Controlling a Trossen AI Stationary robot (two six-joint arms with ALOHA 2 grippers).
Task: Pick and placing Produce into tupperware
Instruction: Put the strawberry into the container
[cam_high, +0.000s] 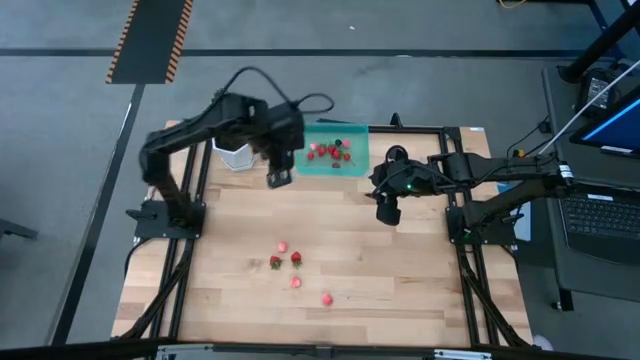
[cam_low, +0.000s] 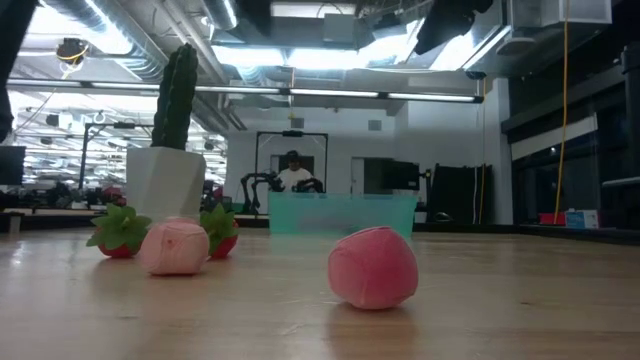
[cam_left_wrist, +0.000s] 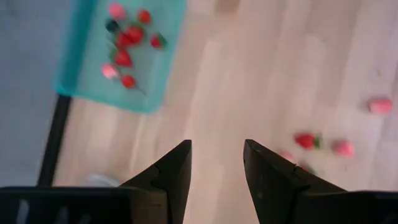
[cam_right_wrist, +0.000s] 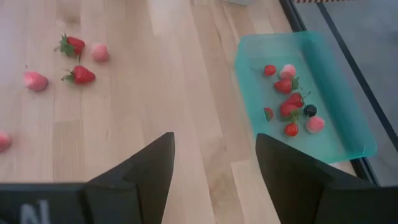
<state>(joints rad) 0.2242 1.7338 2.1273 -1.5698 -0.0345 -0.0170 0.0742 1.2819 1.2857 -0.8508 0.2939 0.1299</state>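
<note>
The teal tupperware (cam_high: 335, 150) sits at the table's far edge and holds several red and pink berries plus one dark berry (cam_right_wrist: 310, 110). Several more red and pink berries (cam_high: 290, 265) lie loose on the near middle of the table; in the low view a pink berry (cam_low: 373, 266) lies closest. My left gripper (cam_high: 278, 175) hovers open just left of the tupperware (cam_left_wrist: 118, 53). My right gripper (cam_high: 387, 208) hovers open to the right of and nearer than the tupperware (cam_right_wrist: 305, 93). Neither holds anything.
A white hexagonal pot (cam_high: 235, 153) with a tall green cactus (cam_low: 176, 95) stands at the far edge, left of the tupperware and under my left arm. Bare wood lies between the grippers and the loose berries. A person (cam_low: 293, 172) shows in the room behind.
</note>
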